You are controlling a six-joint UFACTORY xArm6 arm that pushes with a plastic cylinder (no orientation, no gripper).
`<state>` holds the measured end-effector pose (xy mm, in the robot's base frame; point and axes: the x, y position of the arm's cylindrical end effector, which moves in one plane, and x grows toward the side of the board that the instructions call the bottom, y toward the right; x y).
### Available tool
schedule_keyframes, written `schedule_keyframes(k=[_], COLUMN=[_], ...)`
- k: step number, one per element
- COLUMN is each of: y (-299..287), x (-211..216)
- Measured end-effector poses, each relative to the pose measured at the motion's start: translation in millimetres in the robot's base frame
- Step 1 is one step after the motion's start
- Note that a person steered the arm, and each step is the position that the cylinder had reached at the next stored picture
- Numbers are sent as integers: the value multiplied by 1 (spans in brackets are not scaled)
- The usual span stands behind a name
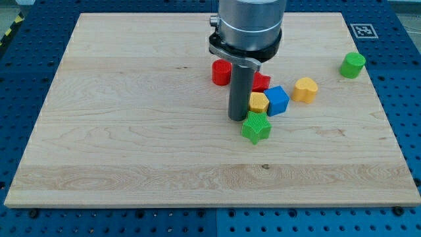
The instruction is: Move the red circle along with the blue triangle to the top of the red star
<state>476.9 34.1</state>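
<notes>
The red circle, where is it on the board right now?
The red circle sits near the view's top centre, just left of the rod and up-left of my tip, with the red star beyond the rod on the right.

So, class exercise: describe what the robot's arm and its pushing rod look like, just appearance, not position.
The arm enters from the view's top as a wide, light grey metallic cylinder. Below it sits a dark collar with a small silver fitting on its left edge. From there a straight, dark grey rod drops to my tip. No cables, markings or jaws show.
</notes>
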Motion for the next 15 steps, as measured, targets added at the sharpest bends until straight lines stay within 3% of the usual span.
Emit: schedule_keyframes(k=[2,6,7,9,12,15], y=[-47,-49,-49,-39,40,54], x=[-6,-164,-172,-153,-104,-45])
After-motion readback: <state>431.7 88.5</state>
